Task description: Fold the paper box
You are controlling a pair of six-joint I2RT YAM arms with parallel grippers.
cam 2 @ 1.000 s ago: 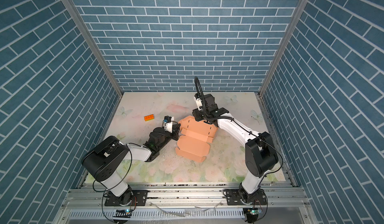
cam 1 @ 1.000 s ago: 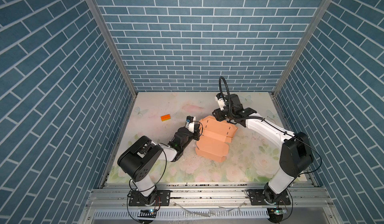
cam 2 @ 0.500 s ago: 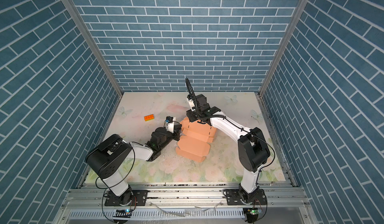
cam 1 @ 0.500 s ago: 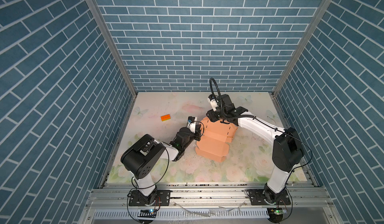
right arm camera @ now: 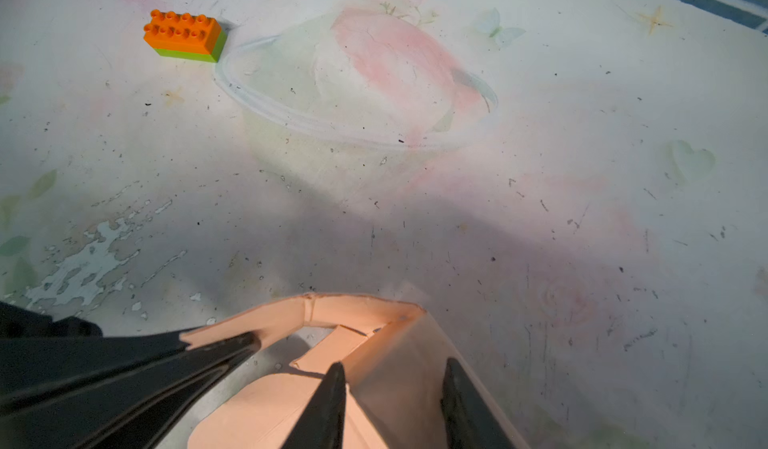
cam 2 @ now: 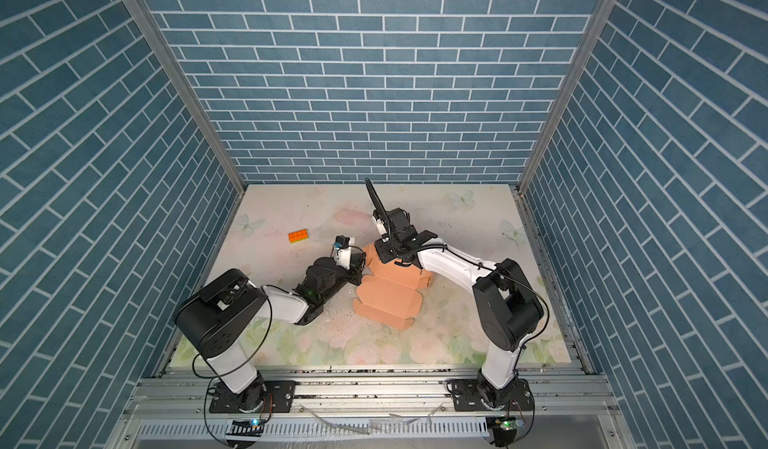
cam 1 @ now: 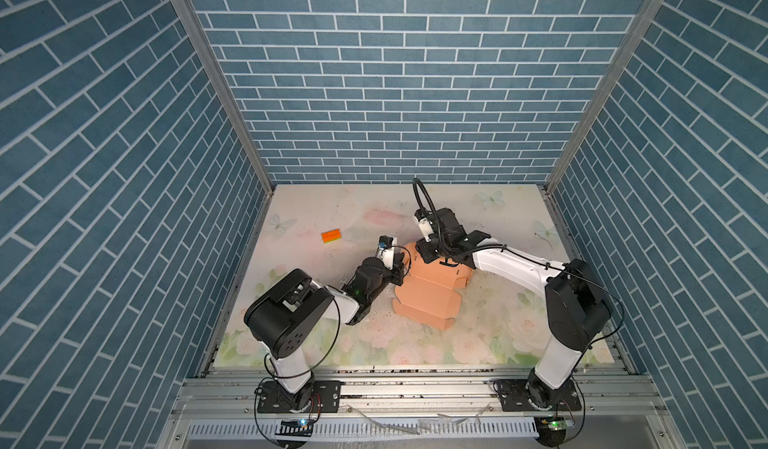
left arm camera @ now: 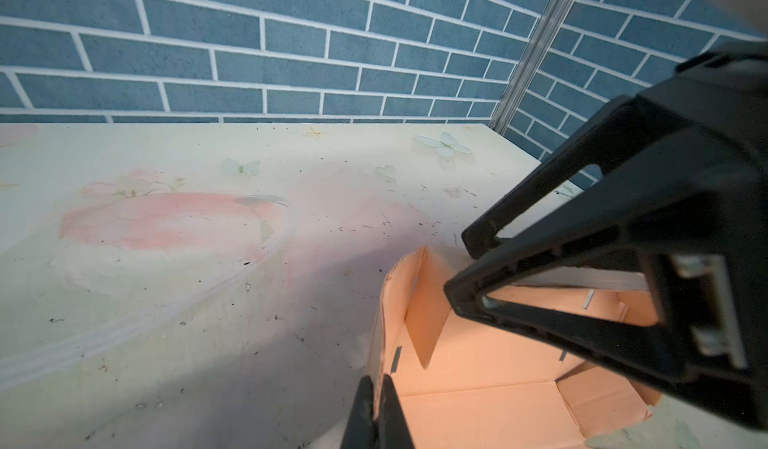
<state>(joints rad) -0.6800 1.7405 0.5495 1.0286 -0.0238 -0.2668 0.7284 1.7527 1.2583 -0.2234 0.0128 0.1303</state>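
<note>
The peach paper box (cam 1: 432,297) (cam 2: 390,297) lies half-formed in the middle of the mat, its walls partly raised. My left gripper (cam 1: 402,265) (cam 2: 360,266) is at its left side, shut on the thin left wall; in the left wrist view the left gripper (left arm camera: 376,380) pinches that wall's edge of the box (left arm camera: 478,384). My right gripper (cam 1: 422,256) (cam 2: 380,255) reaches down onto the far left corner. In the right wrist view the right gripper (right arm camera: 395,363) stands open, its fingers apart on either side of a slanting flap of the box (right arm camera: 353,309).
An orange studded toy brick (cam 1: 331,236) (cam 2: 298,236) (right arm camera: 183,35) lies on the floral mat (cam 1: 478,343), to the left of and behind the box. Blue brick-patterned walls enclose the mat on three sides. A metal rail (cam 1: 395,384) runs along the front.
My right arm has swung left and down onto the box's far left corner, and its jaws have narrowed. The left gripper has kept its pinch on the wall.
</note>
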